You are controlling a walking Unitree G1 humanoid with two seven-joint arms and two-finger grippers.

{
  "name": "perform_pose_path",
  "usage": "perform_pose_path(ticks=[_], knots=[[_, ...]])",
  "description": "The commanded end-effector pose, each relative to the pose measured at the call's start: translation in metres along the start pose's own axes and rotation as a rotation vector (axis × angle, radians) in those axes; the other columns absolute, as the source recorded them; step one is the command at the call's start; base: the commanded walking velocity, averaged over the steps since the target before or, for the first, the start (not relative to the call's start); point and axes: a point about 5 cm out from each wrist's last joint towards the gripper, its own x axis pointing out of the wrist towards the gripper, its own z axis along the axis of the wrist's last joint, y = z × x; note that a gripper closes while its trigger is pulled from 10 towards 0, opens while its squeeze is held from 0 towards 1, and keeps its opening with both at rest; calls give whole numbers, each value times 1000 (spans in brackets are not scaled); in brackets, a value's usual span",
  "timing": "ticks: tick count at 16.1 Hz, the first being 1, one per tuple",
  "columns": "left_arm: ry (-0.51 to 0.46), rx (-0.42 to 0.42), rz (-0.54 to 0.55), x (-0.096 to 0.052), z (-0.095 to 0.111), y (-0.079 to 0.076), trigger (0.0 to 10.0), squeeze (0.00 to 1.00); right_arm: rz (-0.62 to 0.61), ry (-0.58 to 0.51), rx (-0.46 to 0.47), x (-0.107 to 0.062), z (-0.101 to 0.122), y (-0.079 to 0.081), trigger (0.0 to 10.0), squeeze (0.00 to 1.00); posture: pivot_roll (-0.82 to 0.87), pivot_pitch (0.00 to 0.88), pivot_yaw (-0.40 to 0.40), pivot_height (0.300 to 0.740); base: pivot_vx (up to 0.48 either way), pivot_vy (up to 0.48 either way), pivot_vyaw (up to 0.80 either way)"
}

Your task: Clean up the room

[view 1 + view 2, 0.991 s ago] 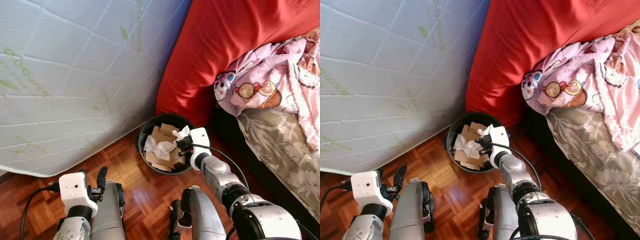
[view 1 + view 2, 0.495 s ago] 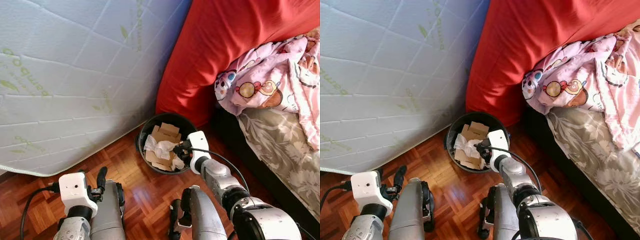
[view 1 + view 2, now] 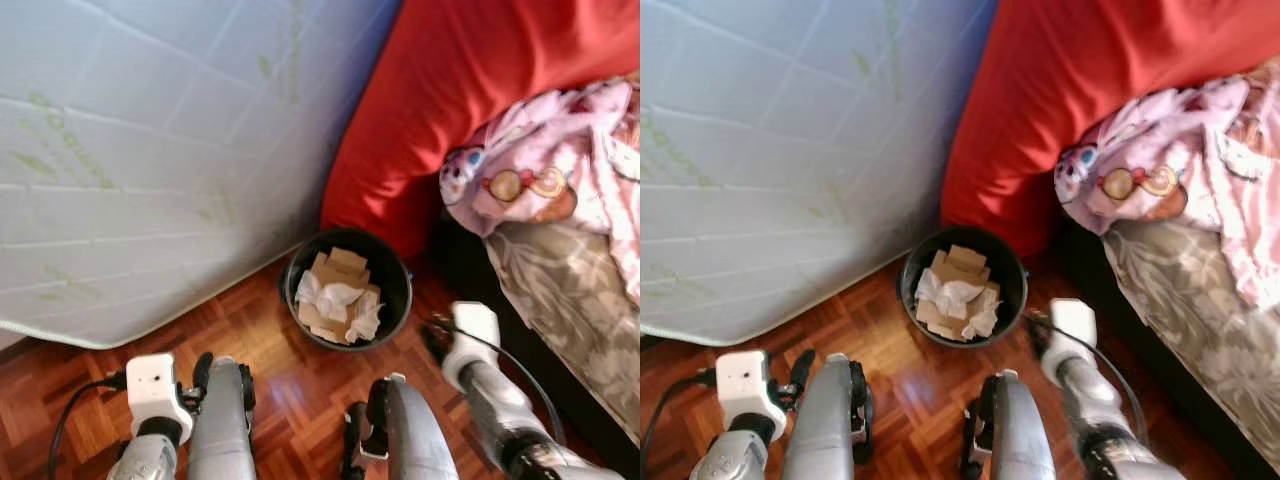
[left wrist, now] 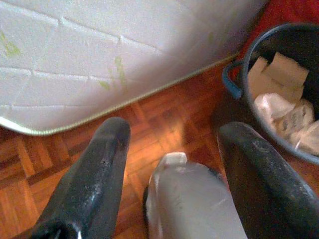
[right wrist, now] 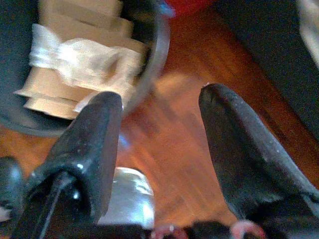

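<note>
I judge the drop done: crumpled tissues (image 3: 335,296) and cardboard scraps (image 3: 340,265) lie in the black bin (image 3: 395,275), my right gripper (image 5: 159,129) beside it with fingers spread and empty, left gripper (image 4: 174,149) likewise spread low, so next I look for remaining litter.

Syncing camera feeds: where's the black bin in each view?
Left eye view: bin at centre, on the floor below the red cushion.
Right eye view: bin just left of centre, again under the cushion.
Left wrist view: bin at the upper right edge, cut off by the frame.
Right wrist view: bin at upper left, blurred.
Shared landmark: the white crumpled paper on the cardboard inside it.
</note>
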Motion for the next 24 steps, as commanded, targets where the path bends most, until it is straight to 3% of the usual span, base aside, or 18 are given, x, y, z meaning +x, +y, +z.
perform_pose_path(ticks=[1,3,4,7,9,12,17,21,24], knots=[[63,-2,-6,-3,-18,1,10000,0,-38,24,25,-7,-15,-8,10000,0,142,252,-91,625,0,0,0],[136,10,-14,4,-37,5,10000,0,-139,39,81,-24,-37,-33,10000,0,123,179,-76,625,0,0,0],[179,19,-12,8,-49,7,10000,0,-168,54,105,-31,-49,-38,10000,0,108,128,-65,625,0,0,0],[293,32,7,14,-72,14,10000,0,-193,130,138,-42,-77,-31,10000,0,90,20,-35,625,0,0,0],[345,35,5,14,-80,13,10000,0,-185,161,149,-45,-86,-25,10000,0,82,0,-27,625,0,0,0],[473,40,1,7,-104,11,10000,0,-172,284,153,-58,-117,-11,10000,0,54,0,-10,635,0,0,0],[555,36,-4,4,-114,6,10000,0,-203,355,182,-67,-131,-11,10000,0,8,0,8,685,0,0,0],[591,32,16,2,-115,18,10000,0,-238,389,196,-74,-136,-24,10000,0,11,0,0,735,0,0,0],[614,22,27,3,-117,17,10000,0,-233,408,178,-75,-136,-29,10000,0,11,0,-17,740,0,0,0]])
